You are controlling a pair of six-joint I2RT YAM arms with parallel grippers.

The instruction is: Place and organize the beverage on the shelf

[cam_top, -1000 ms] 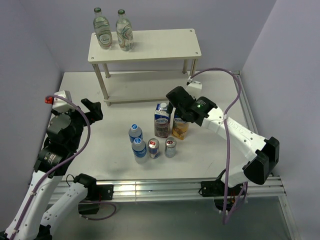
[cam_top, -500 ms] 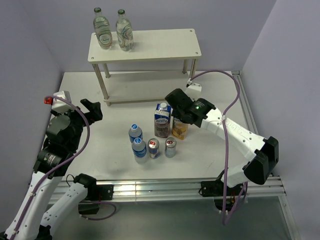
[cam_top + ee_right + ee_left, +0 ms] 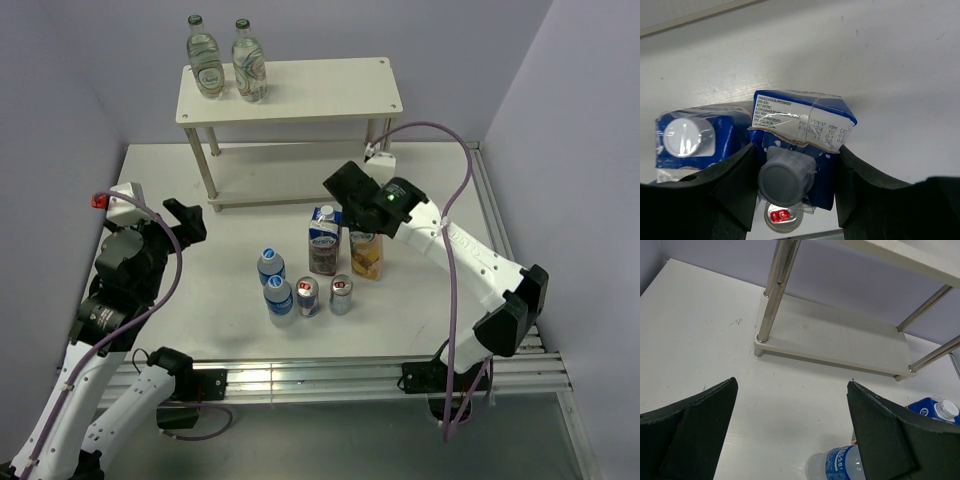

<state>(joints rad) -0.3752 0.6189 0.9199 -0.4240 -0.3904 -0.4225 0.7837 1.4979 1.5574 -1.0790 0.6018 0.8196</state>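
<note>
Right wrist view: right gripper (image 3: 796, 152) straddles grey-capped carton (image 3: 805, 117) top, jaws flanking both sides; carton clamped.

So the left gripper (image 3: 791, 385) has its black fingers (image 3: 695, 430) spread wide over the white table (image 3: 690, 325), cream-white rack with round posts (image 3: 840, 337) ahead, clear blue-labelled plastic water bottle (image 3: 836, 464) and blue white-capped carton (image 3: 925, 407) bottom right.

You have eight drinks to count: two glass bottles (image 3: 206, 62) (image 3: 249, 66), two plastic water bottles (image 3: 271, 267) (image 3: 280, 298), two cans (image 3: 308, 296) (image 3: 342, 295), plus a blue carton (image 3: 323, 243) and an orange carton (image 3: 366, 256) (two cartons, then). Besides those there is one shelf (image 3: 320, 90), with two tiers.
</note>
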